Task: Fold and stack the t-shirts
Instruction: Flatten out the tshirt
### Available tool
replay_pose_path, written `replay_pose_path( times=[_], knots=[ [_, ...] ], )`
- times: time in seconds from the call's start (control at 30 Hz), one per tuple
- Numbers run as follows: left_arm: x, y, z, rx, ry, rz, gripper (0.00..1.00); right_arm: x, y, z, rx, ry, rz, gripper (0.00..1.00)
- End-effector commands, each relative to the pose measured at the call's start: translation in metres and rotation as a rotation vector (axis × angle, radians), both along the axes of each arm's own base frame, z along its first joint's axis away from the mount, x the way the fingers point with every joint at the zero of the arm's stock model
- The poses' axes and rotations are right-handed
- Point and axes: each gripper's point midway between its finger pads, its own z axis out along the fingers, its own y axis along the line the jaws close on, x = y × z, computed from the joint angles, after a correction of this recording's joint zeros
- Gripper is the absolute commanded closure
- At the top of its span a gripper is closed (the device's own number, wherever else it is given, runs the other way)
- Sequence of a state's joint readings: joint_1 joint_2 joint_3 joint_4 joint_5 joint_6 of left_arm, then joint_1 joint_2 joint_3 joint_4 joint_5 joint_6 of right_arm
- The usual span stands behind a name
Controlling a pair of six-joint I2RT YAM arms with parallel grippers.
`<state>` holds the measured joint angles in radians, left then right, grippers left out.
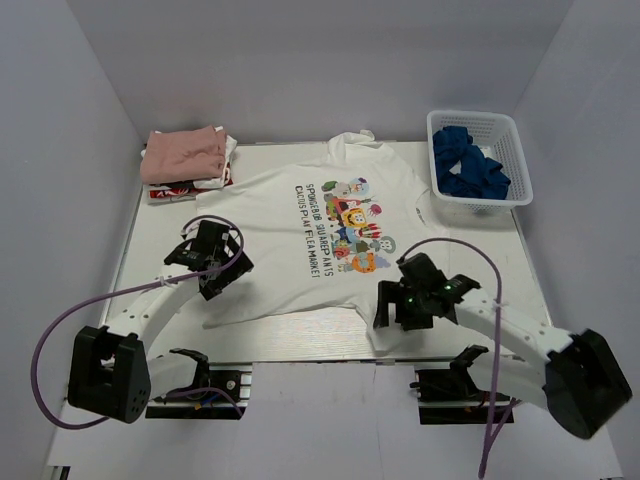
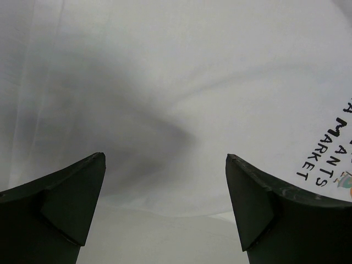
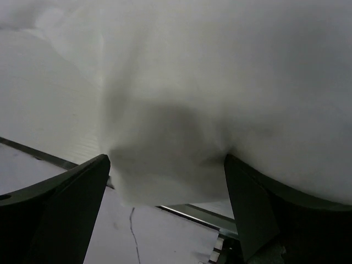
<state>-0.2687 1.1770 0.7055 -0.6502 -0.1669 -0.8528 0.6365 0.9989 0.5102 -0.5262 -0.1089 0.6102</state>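
Note:
A large white t-shirt (image 1: 300,265) with dark lettering (image 1: 312,228) and a colourful graphic lies spread flat in the middle of the table. My left gripper (image 1: 216,266) hovers open over its left edge; in the left wrist view the gripper (image 2: 165,158) has only white cloth (image 2: 181,82) below it and the lettering (image 2: 330,148) at the right. My right gripper (image 1: 405,302) stands open at the shirt's near right corner, and the right wrist view has that corner (image 3: 165,165) hanging between the gripper's (image 3: 165,159) spread fingers. A folded dusty-pink t-shirt (image 1: 183,154) rests on a white-and-red printed one (image 1: 178,189) at the back left.
A white plastic basket (image 1: 520,165) holding dark blue cloth (image 1: 468,168) stands at the back right. The table's near edge with its metal rail (image 3: 192,212) runs just below the shirt's hem. Grey walls close in the left, right and back sides.

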Motion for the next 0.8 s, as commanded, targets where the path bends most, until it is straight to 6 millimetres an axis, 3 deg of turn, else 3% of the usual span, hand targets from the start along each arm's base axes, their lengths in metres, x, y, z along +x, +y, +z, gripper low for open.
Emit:
replay_pose_path(
  times=[0.0, 0.03, 0.1, 0.13, 0.17, 0.2, 0.27, 0.3, 0.4, 0.43, 0.5, 0.53, 0.6, 0.63, 0.7, 0.77],
  knots=[
    [0.004, -0.002, 0.013, -0.008, -0.046, -0.014, 0.00, -0.013, -0.001, -0.016, -0.093, 0.091, 0.076, 0.10],
    [0.002, -0.002, 0.012, -0.006, -0.035, -0.014, 0.00, -0.024, -0.015, -0.024, -0.182, 0.166, 0.057, 0.12],
    [0.000, 0.001, 0.011, 0.002, -0.037, -0.010, 0.00, -0.021, -0.034, -0.033, -0.309, 0.168, 0.017, 0.39],
    [-0.003, 0.002, 0.007, 0.005, -0.027, -0.010, 0.00, -0.031, -0.043, -0.033, -0.353, 0.214, -0.011, 0.60],
    [-0.003, 0.002, 0.007, 0.005, -0.027, -0.010, 0.00, -0.031, -0.045, -0.032, -0.366, 0.213, -0.025, 0.94],
    [-0.004, 0.002, 0.005, 0.005, -0.026, -0.010, 0.00, -0.032, -0.045, -0.028, -0.366, 0.216, -0.035, 1.00],
    [-0.001, 0.001, 0.006, 0.002, -0.037, -0.010, 0.00, -0.034, -0.044, -0.018, -0.340, 0.218, -0.051, 1.00],
    [-0.002, 0.001, 0.004, 0.005, -0.029, -0.010, 0.00, -0.021, -0.034, -0.001, -0.309, 0.176, -0.052, 1.00],
    [-0.003, 0.001, -0.002, 0.007, -0.005, -0.002, 0.00, -0.017, -0.026, 0.023, -0.294, 0.193, -0.020, 1.00],
    [-0.003, 0.001, -0.002, 0.007, -0.005, -0.002, 0.00, -0.005, -0.015, 0.042, -0.263, 0.166, -0.023, 1.00],
    [-0.003, 0.001, -0.004, 0.005, 0.003, 0.006, 0.00, -0.021, -0.027, 0.041, -0.367, 0.290, 0.003, 1.00],
    [-0.003, 0.001, -0.007, 0.004, 0.002, 0.006, 0.00, -0.017, -0.025, 0.052, -0.373, 0.298, -0.003, 0.99],
    [-0.005, 0.000, -0.010, -0.005, 0.006, 0.001, 0.00, -0.013, -0.027, 0.049, -0.413, 0.317, 0.006, 0.96],
    [-0.005, -0.001, -0.010, -0.005, 0.006, 0.001, 0.00, 0.000, -0.023, 0.052, -0.409, 0.271, 0.004, 0.87],
    [-0.005, -0.001, -0.010, -0.005, 0.006, 0.001, 0.00, 0.037, -0.007, 0.057, -0.383, 0.165, -0.007, 0.84],
    [-0.006, 0.000, -0.012, -0.002, 0.016, 0.001, 0.00, 0.062, 0.002, 0.058, -0.382, 0.106, -0.008, 0.71]
  ],
)
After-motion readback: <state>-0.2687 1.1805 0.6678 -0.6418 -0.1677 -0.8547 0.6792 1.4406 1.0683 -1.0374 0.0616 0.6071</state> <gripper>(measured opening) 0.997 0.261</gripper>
